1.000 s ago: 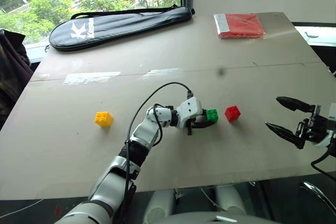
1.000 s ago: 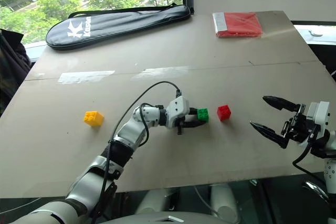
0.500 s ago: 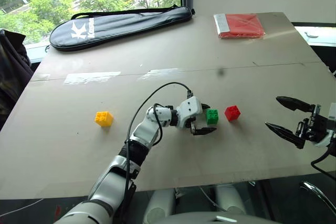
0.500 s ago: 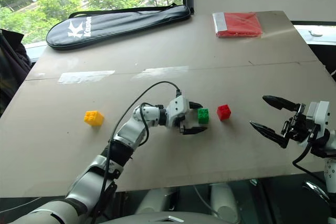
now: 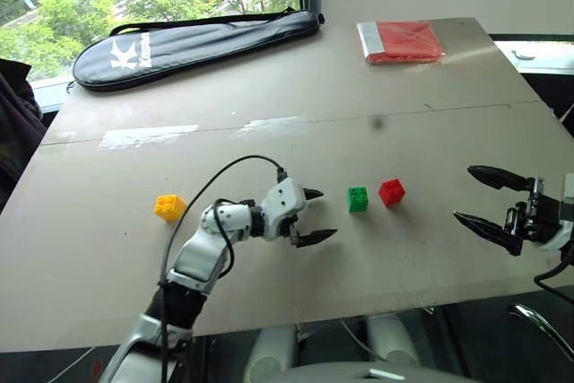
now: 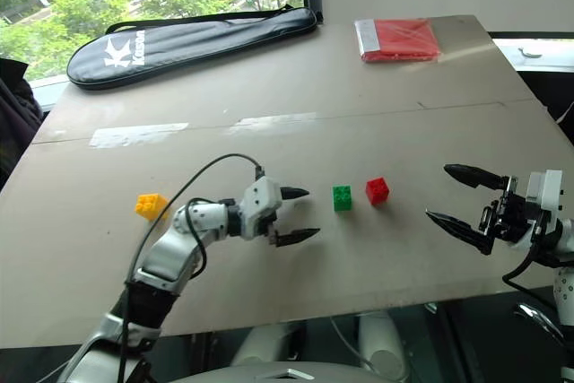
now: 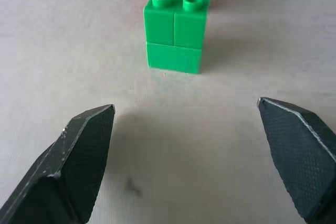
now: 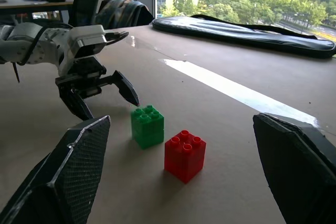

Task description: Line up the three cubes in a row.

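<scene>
Broadly, table (image 5: 430, 257) carries three cubes in loose line across our front. Our left gripper (image 5: 314, 216) sits on it between them, jaws wide, empty, pointing toward green cube (image 5: 358, 198) just off its tips. Red cube (image 5: 391, 191) just beside green, small gap. Our right gripper (image 5: 484, 195) wide, empty, off past red. Yellow cube (image 5: 170, 208) lies well apart behind left gripper's wrist, left arm clearly nearer. We judge yellow next to fetch.
</scene>
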You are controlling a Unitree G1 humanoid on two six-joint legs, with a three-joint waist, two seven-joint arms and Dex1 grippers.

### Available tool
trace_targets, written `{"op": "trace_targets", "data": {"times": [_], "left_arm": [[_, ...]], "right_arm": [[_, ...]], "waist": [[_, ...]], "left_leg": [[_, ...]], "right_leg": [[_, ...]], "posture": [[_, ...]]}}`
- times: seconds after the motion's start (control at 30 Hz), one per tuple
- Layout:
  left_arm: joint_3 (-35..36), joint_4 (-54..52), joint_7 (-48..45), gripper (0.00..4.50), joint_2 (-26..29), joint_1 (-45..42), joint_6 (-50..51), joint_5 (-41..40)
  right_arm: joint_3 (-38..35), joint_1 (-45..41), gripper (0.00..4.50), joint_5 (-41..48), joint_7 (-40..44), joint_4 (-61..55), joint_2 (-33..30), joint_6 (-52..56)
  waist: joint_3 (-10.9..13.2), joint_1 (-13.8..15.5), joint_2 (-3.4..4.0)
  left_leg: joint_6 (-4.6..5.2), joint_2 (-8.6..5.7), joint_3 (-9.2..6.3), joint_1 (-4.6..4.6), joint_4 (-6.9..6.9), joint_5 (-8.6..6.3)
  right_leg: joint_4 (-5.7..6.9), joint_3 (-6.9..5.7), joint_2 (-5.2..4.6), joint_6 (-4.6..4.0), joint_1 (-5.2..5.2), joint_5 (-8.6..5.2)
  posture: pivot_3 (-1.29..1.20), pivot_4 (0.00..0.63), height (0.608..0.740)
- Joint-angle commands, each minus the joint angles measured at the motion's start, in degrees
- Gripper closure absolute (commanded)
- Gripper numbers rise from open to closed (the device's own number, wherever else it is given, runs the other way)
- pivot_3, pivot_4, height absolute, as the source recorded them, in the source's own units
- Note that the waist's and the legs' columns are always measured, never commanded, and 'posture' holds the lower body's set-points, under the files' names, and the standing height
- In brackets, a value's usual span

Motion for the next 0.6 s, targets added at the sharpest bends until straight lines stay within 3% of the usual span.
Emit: {"op": "trace_targets", "data": {"times": [0.03, 0.17, 0.4, 0.6], "left_arm": [[6.4, -12.8, 3.9, 0.04, 1.2, 5.1, 5.7, -6.6], [17.4, -22.7, 17.9, 0.04, -4.9, 15.4, 8.0, -8.9], [21.1, -27.0, 39.8, 0.04, -17.0, 27.2, -0.9, 5.9], [25.8, -21.0, 43.3, 0.04, -18.3, 31.9, -8.4, 8.3]], "right_arm": [[1.2, -1.6, 0.0, 2.6, 2.1, -1.8, -0.4, 2.3], [3.4, -5.8, 0.0, 3.1, 4.8, 1.6, -0.5, 3.9], [4.4, -9.3, 0.0, 2.0, 9.3, 7.0, -0.5, 3.4], [4.3, -9.3, 0.0, 1.4, 10.7, 8.4, -0.6, 2.9]], "waist": [[0.0, 0.4, 0.0], [0.0, 0.5, -0.03], [0.0, 2.1, -0.1], [0.0, 2.5, -0.1]], "left_leg": [[0.0, 0.0, 0.0, 0.02, 0.01, 0.0], [0.01, 0.02, 0.05, 0.04, 0.01, -0.01], [0.03, -0.04, 0.02, 0.01, 0.01, -0.03], [0.04, -0.03, 0.29, -0.01, 0.01, -0.04]], "right_leg": [[0.0, 0.0, -0.01, 0.0, 0.02, 0.0], [-0.06, 0.03, 0.03, 0.0, 0.02, -0.01], [-0.14, -0.05, 0.0, -0.01, 0.09, 0.0], [-0.15, -0.08, 0.0, -0.01, 0.09, -0.01]], "posture": [[0.0, 0.15, 0.732], [0.0, 0.15, 0.732], [0.0, 0.15, 0.732], [0.0, 0.15, 0.732]]}}
